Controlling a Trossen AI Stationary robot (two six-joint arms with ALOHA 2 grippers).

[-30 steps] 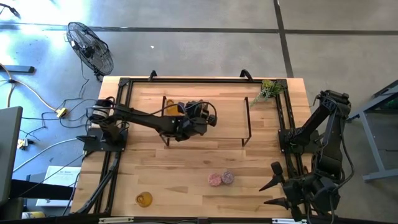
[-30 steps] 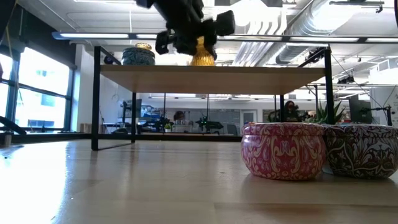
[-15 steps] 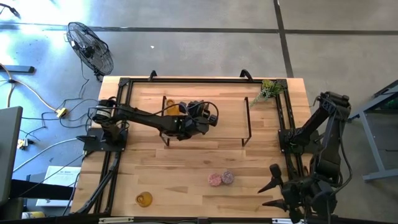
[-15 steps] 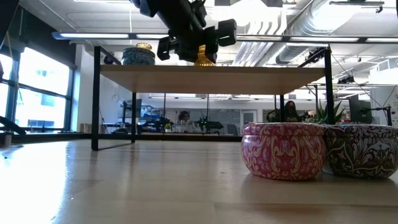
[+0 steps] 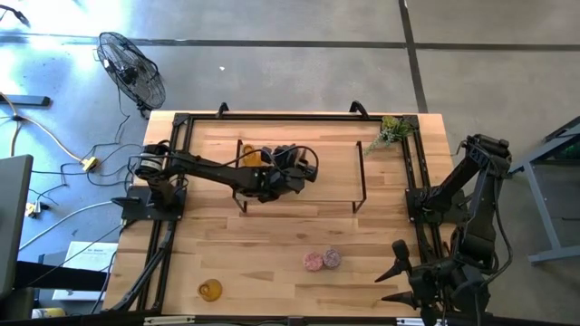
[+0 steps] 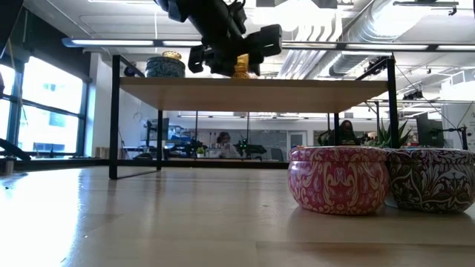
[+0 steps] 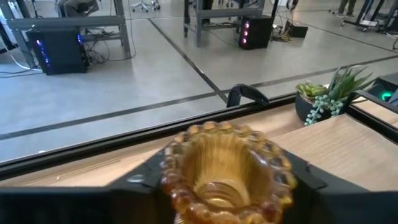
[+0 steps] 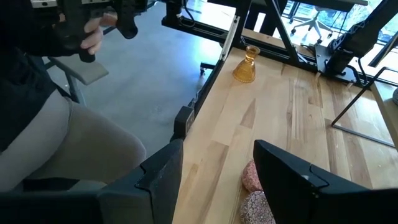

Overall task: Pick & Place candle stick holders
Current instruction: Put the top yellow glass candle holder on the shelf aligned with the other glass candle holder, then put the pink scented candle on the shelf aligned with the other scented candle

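My left gripper (image 5: 292,172) is over the raised wooden shelf (image 6: 297,84), opening around an amber glass holder with a beaded rim (image 7: 224,168). That holder shows in the low view (image 6: 242,67) at or just above the shelf top. A blue holder (image 6: 165,67) and another amber one (image 5: 249,156) stand on the shelf's left part. A third amber holder (image 5: 210,290) stands on the table near the front left. The pink (image 5: 314,261) and purple (image 5: 332,258) holders stand side by side on the table. My right gripper (image 5: 399,272) is open and empty at the front right. My left gripper is letting go of the amber holder between its two fingers, on two opposite sides of its body just below the beaded rim (image 7: 177,196). The fingers come about level from the table's left. The holder stays upright, mouth up; whether its base touches the shelf I cannot tell.
A green plant sprig (image 5: 391,131) stands at the table's far right corner. Black rails (image 5: 172,181) run along both side edges of the table. A person (image 8: 68,130) stands off the table's front left edge. Bare tabletop lies between the shelf and the pink holder.
My left gripper has gone a little down toward the shelf top with the amber holder, which stays upright.
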